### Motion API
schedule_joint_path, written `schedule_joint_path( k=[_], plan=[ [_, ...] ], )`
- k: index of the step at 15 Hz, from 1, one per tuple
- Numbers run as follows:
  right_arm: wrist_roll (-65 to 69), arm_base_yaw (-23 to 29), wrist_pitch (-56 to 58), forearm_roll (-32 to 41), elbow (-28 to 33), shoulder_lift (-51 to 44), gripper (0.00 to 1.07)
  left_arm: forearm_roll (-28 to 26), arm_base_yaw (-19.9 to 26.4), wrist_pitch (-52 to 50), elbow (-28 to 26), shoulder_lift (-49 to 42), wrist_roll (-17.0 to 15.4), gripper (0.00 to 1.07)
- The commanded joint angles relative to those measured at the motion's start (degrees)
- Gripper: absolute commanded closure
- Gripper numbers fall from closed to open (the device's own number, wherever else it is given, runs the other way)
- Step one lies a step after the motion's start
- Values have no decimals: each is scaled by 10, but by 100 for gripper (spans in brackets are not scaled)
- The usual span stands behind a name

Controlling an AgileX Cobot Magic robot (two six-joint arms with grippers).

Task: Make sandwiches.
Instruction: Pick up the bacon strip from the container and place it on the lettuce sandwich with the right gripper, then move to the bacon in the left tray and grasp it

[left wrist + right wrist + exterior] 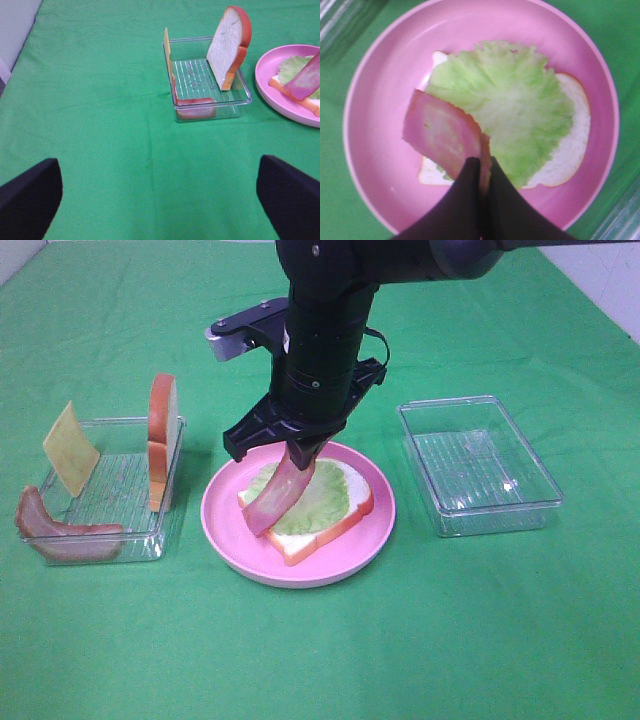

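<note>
Green cloth [320,660] covers the table. L pincer [160,195] shows only in its wrist view: fingers spread wide apart, nothing btwn them, hovering over bare cloth short of the L tray [140,538]. That clear tray holds 3 pcs: yellow cheese square [70,448] leaning at its far-left corner, a bacon strip [60,533] draped over the front-left edge, and a bread slice [161,440] standing upright on its edge along the right wall. Just beside the tray, mid-table, sits the pink plate [225,520] w/ a second bread slice [355,480] lying flat and the lettuce leaf [318,498] spread on top. R pincer [302,452] hangs over the plate, clamped tight on the top end of another bacon strip, the held strip [278,495], which slants down over the lettuce's front-left part; can't tell if its low end touches. R tray [500,518], clear plastic, stands near the plate's right side, apart from it.
</note>
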Motion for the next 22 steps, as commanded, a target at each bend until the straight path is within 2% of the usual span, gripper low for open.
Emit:
schedule_joint_path(
  k=[1, 7, 8, 9, 10, 11, 12, 15, 18, 22],
  plan=[
    [23, -2, -9, -30, -1, 12, 107, -3, 3, -1, 1, -1, 0, 7],
    [23, -2, -10, -42, -1, 31, 107, -3, 3, -1, 1, -1, 0, 7],
    [23, -2, -9, -44, -1, 34, 74, -3, 3, -1, 1, -1, 0, 7],
    [23, -2, -10, -48, -1, 34, 49, -3, 3, -1, 1, -1, 0, 7],
    [23, -2, -10, -53, -1, 34, 38, -3, 3, -1, 1, -1, 0, 7],
    [23, -1, -10, -69, -1, 34, 15, -3, 3, -1, 1, -1, 0, 7],
    [25, -1, -7, -81, -3, 34, 10, -3, 3, -1, 1, -1, 0, 7],
    [39, -1, 29, -93, -20, 30, 10, -3, 3, -1, 1, -1, 0, 7],
    [35, -1, 119, -128, -56, -1, 10, -3, 3, -1, 1, -1, 0, 7],
    [34, -1, 183, -137, -59, -50, 10, -3, 3, -1, 1, -1, 0, 7]
  ],
)
